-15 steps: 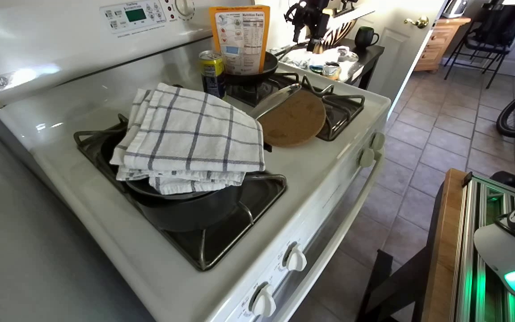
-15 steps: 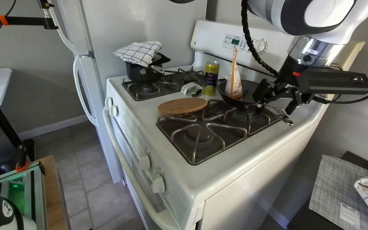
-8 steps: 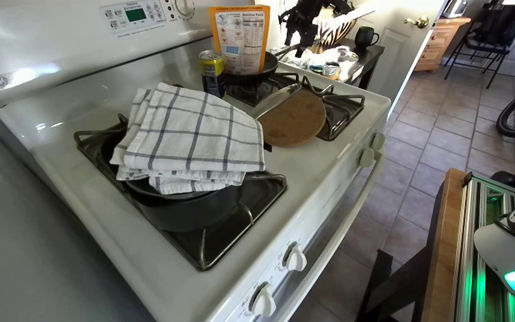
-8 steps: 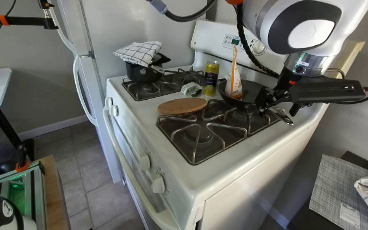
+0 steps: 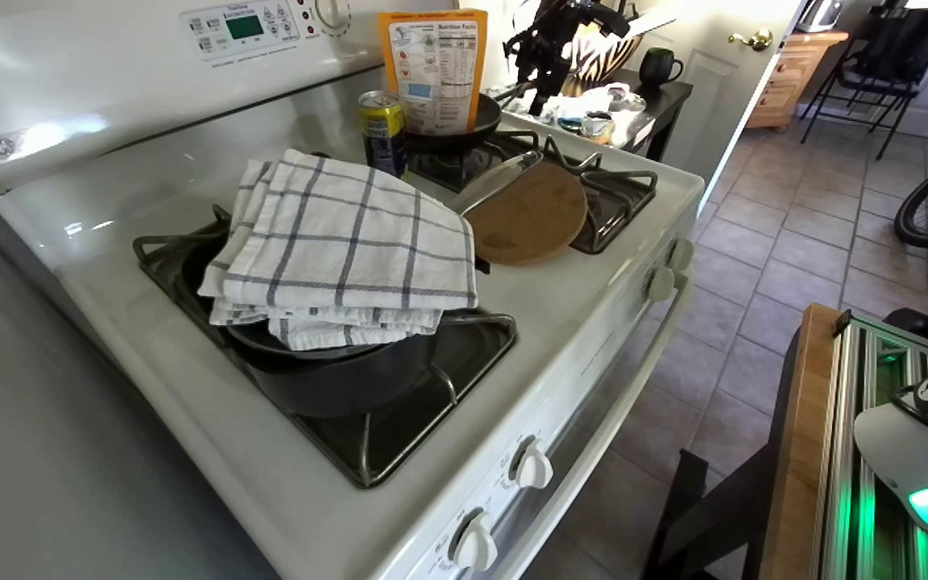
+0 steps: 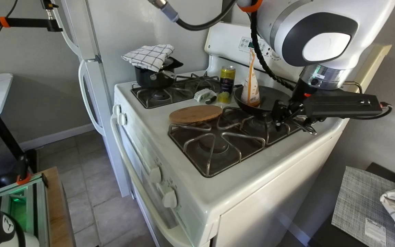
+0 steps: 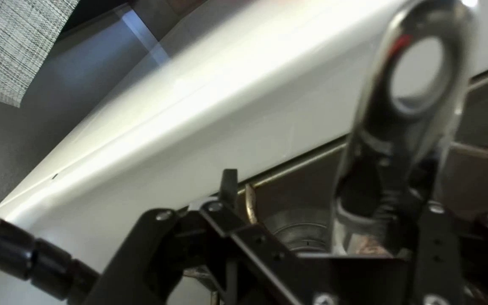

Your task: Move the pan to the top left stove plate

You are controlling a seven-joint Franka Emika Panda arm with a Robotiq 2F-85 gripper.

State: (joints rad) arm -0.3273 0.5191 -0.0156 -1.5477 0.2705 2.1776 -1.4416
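Observation:
The pan is dark and shallow and sits on the back right burner in both exterior views. Its shiny metal handle points to the stove's right side. It fills the right of the wrist view as the pan handle. My gripper is open at this handle, with the fingers spread and pointing down. In the wrist view the gripper has its left finger well apart from the handle. I cannot tell whether the other finger touches it. The top left stove plate is a dark grate beyond the can, partly hidden.
An orange-white bag stands in the pan. Beside it are a yellow can and a brush. A brown wooden disc lies front centre. A pot topped by a checked towel stands front left.
My gripper has moved down and to the left in the exterior view with the arm, until its fingers are at the pan's handle. The bag tilts slightly differently; the other things have stayed in place.

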